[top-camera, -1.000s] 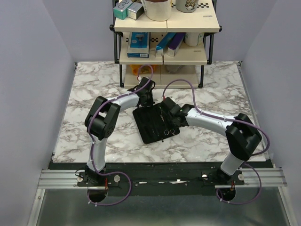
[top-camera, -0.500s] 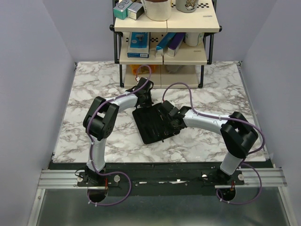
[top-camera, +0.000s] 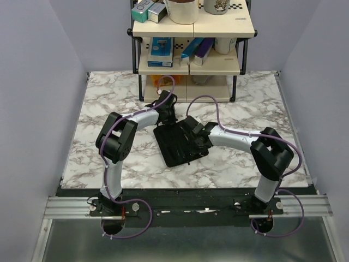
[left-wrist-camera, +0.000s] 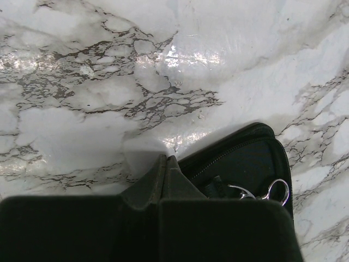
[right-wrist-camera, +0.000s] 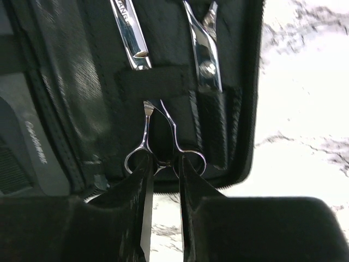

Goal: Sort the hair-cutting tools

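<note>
White-grey marbled table (top-camera: 109, 109) filled middle of top view, dark veins, soft glare patch on surface. Beige shelf unit (top-camera: 193, 60) with black frame stood at table's far edge, centre. Blue box (top-camera: 161, 52) and purple box (top-camera: 203, 51) lay on its middle tier, white mug (top-camera: 182, 11) on top tier. Plain pale grey-lavender walls (top-camera: 38, 82) rose along table's left, right and far sides. Aluminium rail (top-camera: 191, 206) ran along table's near edge. Grey metallic floor (top-camera: 191, 243) lay beyond rail, nearer camera.
</note>
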{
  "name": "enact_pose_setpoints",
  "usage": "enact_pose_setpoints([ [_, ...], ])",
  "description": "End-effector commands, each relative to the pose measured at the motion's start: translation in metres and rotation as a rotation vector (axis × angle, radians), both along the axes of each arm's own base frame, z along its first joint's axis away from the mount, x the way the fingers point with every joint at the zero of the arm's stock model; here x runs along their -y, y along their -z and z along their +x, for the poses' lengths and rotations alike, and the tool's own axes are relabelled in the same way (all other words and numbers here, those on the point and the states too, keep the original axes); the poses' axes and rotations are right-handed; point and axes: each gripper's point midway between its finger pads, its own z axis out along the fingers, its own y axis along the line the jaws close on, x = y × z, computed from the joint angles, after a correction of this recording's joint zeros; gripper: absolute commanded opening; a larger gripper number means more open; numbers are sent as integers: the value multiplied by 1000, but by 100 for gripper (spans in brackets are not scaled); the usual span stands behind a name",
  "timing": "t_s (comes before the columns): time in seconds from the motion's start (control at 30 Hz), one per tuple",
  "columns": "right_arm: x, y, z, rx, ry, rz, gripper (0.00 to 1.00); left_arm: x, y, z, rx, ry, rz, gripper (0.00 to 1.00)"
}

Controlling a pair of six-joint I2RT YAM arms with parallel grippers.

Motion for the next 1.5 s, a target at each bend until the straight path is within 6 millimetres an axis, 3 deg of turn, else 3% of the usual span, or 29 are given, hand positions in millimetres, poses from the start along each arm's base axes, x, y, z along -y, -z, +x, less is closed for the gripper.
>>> enact_pose_setpoints([
  [0.0, -11, 13, 14, 21, 7, -16, 24, -22, 43, -50, -193, 29, 91, 0],
  [0.3, -22, 5, 41, 90, 31, -47, 20, -22, 44, -52, -196, 33, 90, 0],
  [0.67, -36, 17, 67, 134, 40, -66, 19, -22, 45, -55, -197, 42, 91, 0],
  [0.83, -37, 2, 62, 139, 19, -33, 42, -21, 41, -52, -187, 44, 89, 0],
  [0.9, -33, -7, 59, 146, 8, -31, 44, -22, 36, -49, -175, 51, 92, 0],
  [1.03, -24, -35, 55, 172, 4, -25, 49, -21, 5, -34, -109, 49, 77, 0],
  [1.17, -16, -75, 49, 228, -7, 13, 50, -35, -49, -21, -13, 2, 70, 1],
  [1.27, -8, -94, 41, 245, -32, 35, 51, -49, -84, -23, 40, -27, 82, 18],
  [1.4, 14, -98, 33, 271, -29, -4, 55, -73, -105, -41, 73, -82, 120, 36],
  [1.43, 20, -98, 34, 276, -26, -18, 55, -79, -99, -52, 54, -87, 134, 39],
  [1.47, 29, -92, 36, 267, -23, -39, 55, -84, -109, -60, 61, -107, 126, 40],
])
